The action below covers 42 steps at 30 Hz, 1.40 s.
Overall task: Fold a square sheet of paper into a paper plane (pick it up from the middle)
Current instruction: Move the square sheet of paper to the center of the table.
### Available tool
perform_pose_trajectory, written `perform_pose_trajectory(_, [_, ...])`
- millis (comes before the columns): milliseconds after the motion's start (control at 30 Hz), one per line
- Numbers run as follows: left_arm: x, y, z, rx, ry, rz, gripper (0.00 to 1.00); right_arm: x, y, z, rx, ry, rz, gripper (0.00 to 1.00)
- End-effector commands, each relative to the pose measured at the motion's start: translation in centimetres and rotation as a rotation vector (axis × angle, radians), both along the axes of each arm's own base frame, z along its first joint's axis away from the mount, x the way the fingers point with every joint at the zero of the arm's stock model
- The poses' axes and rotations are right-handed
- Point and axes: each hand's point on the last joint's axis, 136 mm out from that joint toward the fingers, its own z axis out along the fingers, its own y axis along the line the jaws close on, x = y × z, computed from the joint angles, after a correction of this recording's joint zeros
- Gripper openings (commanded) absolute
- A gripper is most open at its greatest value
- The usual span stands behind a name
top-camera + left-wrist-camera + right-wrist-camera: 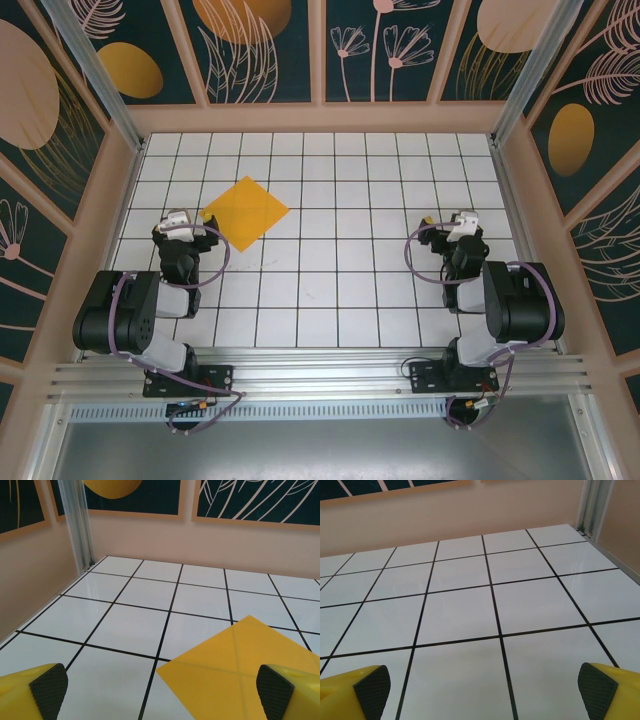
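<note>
Two claws: the left claw [185, 216] and the right claw [455, 222] both stand wide with nothing between their fingers, low over the white gridded counter [340, 300].
Sheet: the square sheet of paper [245, 212] lies flat and unfolded on the counter, at about ten o'clock from the counter's middle in the overhead view, turned corner-on like a diamond.
Left claw: just beside the sheet, which sits at about two o'clock from it. In its wrist view the left claw [161, 691] looks out over the sheet [240, 665], which runs from beneath the right-hand pad [275, 695] toward eleven o'clock.
Right claw: on the three o'clock side of the counter, well apart from the sheet. Its wrist view has the right claw [482, 692] facing bare tiles.
Show-through: faint lines of the tile joints cross near the sheet's middle in the left wrist view.
Handling: by the look of it, thin, very light and limp. It lies flush on glossy tile, so it offers little edge to catch, will likely slide under a sideways push, and will crumple or tear under a hard pinch.
Hold: the middle, where the faint lines cross, looks best, with the fingers coming down gently and drawing up a small ridge.
Stage: no fold made yet.
</note>
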Motion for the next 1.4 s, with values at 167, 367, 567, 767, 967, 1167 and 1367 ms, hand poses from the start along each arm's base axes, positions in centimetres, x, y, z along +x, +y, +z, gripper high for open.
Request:
perform_pose_trajectory(167, [-2.3, 2.7, 3.1, -0.047, -0.121, 0.159, 0.99, 1.4, 1.7, 3.4, -0.015, -0.003, 0.069, 0.99])
perform_pose_trajectory(367, [-3.2, 3.8, 6.1, -0.131, -0.082, 0.231, 0.99, 4.2, 6.0, 4.6, 0.321, 0.368, 0.194, 0.99])
perform_pose_trajectory(567, [-5.3, 4.5, 8.7, -0.365, -0.071, 0.316, 0.99, 4.5, 16.4, 6.5, 0.446, 0.454, 0.479, 0.99])
perform_pose_trajectory(767, [-4.6, 0.7, 9.8, -0.459, -0.006, 0.099, 0.99, 5.3, 26.5, 5.0, 0.4, 0.562, 0.599, 0.99])
perform_pose_trajectory(967, [-5.4, 0.7, 6.5, -0.611, 0.163, 0.196, 0.99, 6.0, 34.6, 2.6, 0.395, 0.666, 0.72, 0.99])
perform_pose_trajectory(1167, [-6.0, -0.6, 3.8, -0.637, 0.273, 0.151, 0.99, 5.5, 41.3, -0.7, 0.387, 0.771, 0.82, 0.88])
perform_pose_trajectory(1367, [-6.6, -0.9, 2.8, -0.659, 0.288, 0.145, 0.99, 6.1, 47.6, -2.8, 0.36, 0.825, 0.894, 0.79])
